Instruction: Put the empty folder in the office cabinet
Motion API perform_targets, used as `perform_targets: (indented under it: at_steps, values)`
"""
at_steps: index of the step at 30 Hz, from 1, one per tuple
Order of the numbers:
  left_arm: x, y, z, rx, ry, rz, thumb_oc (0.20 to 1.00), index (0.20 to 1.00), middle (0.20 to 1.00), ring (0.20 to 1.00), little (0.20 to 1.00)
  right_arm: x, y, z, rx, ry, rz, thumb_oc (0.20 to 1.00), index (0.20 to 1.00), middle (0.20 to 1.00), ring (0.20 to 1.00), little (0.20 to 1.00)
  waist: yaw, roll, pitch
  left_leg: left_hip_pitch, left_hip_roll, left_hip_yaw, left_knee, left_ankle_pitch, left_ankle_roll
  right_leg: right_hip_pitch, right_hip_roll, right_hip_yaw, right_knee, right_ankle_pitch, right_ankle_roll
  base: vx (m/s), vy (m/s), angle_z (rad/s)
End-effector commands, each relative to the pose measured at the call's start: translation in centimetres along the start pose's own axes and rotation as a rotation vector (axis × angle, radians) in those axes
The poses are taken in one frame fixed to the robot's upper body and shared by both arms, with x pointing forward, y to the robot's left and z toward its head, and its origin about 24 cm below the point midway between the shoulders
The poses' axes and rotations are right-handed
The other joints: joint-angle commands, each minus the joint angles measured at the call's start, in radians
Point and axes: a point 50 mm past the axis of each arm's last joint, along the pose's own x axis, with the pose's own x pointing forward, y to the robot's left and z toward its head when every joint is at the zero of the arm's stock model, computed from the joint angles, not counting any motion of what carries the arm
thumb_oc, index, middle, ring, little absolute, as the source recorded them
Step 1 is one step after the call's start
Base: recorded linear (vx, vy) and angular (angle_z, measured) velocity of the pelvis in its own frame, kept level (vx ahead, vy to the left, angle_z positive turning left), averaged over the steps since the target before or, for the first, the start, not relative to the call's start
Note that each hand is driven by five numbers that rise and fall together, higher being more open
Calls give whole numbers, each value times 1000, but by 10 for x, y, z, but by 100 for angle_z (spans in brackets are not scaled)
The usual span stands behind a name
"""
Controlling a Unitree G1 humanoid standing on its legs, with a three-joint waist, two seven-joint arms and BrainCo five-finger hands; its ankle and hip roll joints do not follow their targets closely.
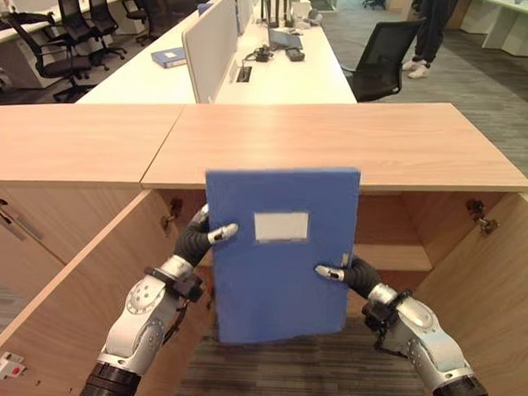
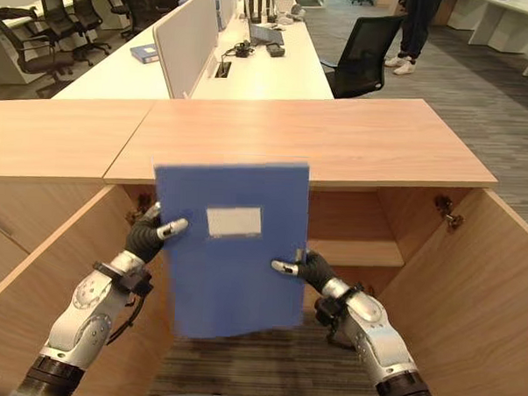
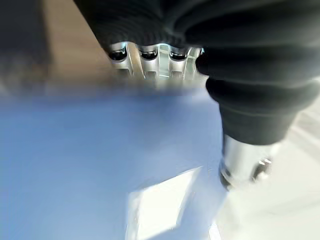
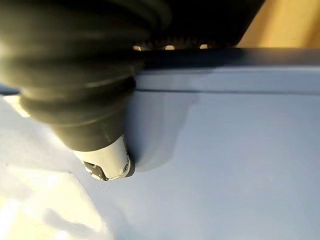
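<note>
**Folder upright, cabinet opening behind it**

We hold the blue folder (image 1: 279, 251) upright between both hands, its long axis vertical and its labelled face towards us. It hangs in front of the open office cabinet (image 1: 406, 152), whose shelf (image 1: 393, 254) lies beyond it. Our left hand (image 1: 201, 237) pinches the left edge, thumb on the front; our right hand (image 1: 348, 274) pinches the right edge, lower down. We judge the coming move the left hand letting go while the right lowers the folder to the right.

Blue folder (image 1: 279, 251), white label on front, upright before open wooden cabinet (image 1: 403, 235), above floor.
</note>
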Motion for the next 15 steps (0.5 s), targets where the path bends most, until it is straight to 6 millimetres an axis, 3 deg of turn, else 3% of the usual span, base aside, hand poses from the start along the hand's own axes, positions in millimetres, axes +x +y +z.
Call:
perform_targets:
  at_steps: [1,5,7,9,12,13,15]
  values:
    - [2,7,20,158,-52,-60,1000,1000,1000,1000,1000,1,-6,10,-69,-63,-97,200,200,200,200,200,-4,-39,-10,34,37,-15,13,-103,-30,5,-92,-20,72,-109,91,15,7,3]
    - [-20,22,-14,139,119,-10,1000,1000,1000,1000,1000,-19,-20,-28,-25,84,-210,200,200,200,200,200,-11,-34,-5,34,38,-15,13,-104,-31,0,-91,-21,76,-110,92,8,-4,4]
    - [-37,27,-45,119,261,26,1000,1000,1000,1000,1000,-30,-25,-50,25,161,-272,200,200,200,200,200,-13,-31,1,29,38,-17,13,-101,-32,-3,-89,-23,75,-110,93,0,0,0]
    - [-42,27,-53,113,297,36,1000,1000,1000,1000,1000,-32,-25,-57,55,176,-291,200,200,200,200,200,-13,-30,2,27,38,-17,13,-100,-32,-4,-88,-23,75,-110,93,-3,-11,-2]
    - [-59,28,-92,109,474,91,1000,1000,1000,1000,1000,-36,-24,-78,173,223,-363,200,200,200,200,200,-18,-21,11,19,41,-16,13,-94,-35,-13,-83,-22,76,-112,91,-9,-12,1]
    - [-58,28,-92,109,474,91,1000,1000,1000,1000,1000,-36,-24,-78,173,222,-363,200,200,200,200,200,-18,-21,11,19,41,-16,13,-94,-35,-13,-83,-22,76,-112,91,-21,-37,1]
    - [-72,26,-117,132,600,115,1000,1000,1000,1000,1000,-38,-23,-89,250,242,-413,200,200,200,200,200,-24,-14,13,17,43,-16,13,-91,-38,-16,-77,-17,77,-115,88,-1,-52,2]
